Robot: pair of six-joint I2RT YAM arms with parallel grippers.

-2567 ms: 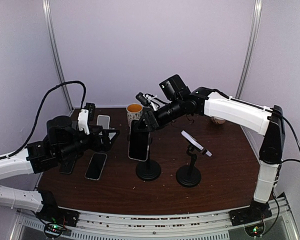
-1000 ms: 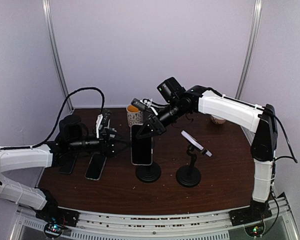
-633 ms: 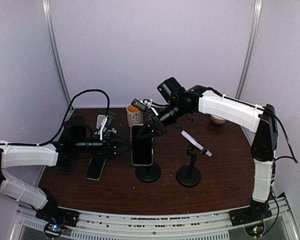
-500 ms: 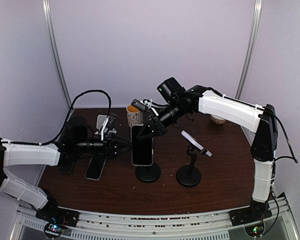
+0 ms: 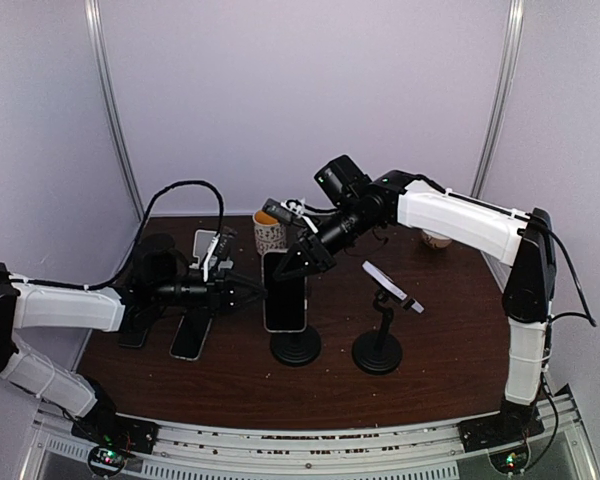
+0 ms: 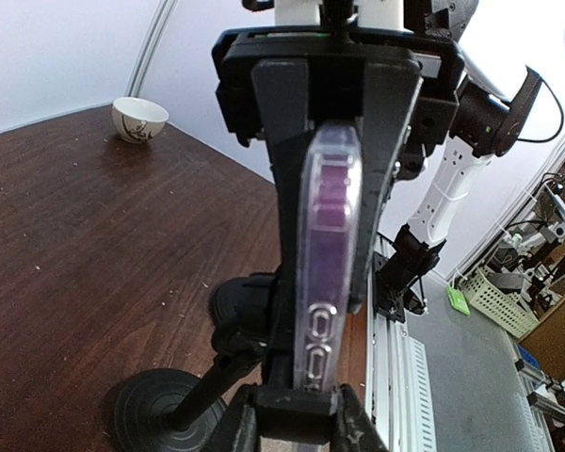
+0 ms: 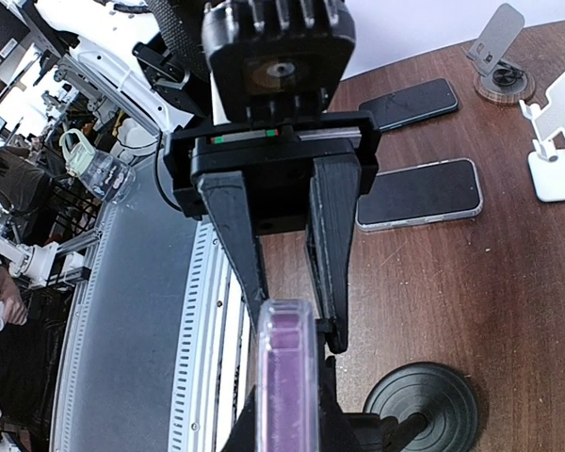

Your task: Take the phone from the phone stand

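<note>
A purple phone [image 5: 283, 290] in a clear case stands upright in the black phone stand [image 5: 297, 345] at mid-table. My right gripper [image 5: 298, 258] comes down from the back and is shut on the phone's top edge [image 7: 287, 377], one finger on each face. My left gripper [image 5: 255, 293] reaches in from the left at the phone's side edge [image 6: 325, 254]. Its fingers [image 6: 234, 426] press on both sides of the stand's black side clamp [image 6: 292, 414], which wraps that edge. The stand's round base [image 6: 155, 410] shows below.
A second black stand [image 5: 377, 355] with a tilted white plate [image 5: 385, 285] stands just right of the first. A mug [image 5: 269, 230] sits behind the phone. Flat phones [image 5: 192, 332] [image 5: 206, 243] lie at the left, and a small bowl [image 5: 435, 240] at the back right.
My left arm has reached right to the phone's left edge and its jaws have narrowed from wide open onto the clamp. The right arm and the phone have shifted slightly, and the phone has turned from tilted to upright.
</note>
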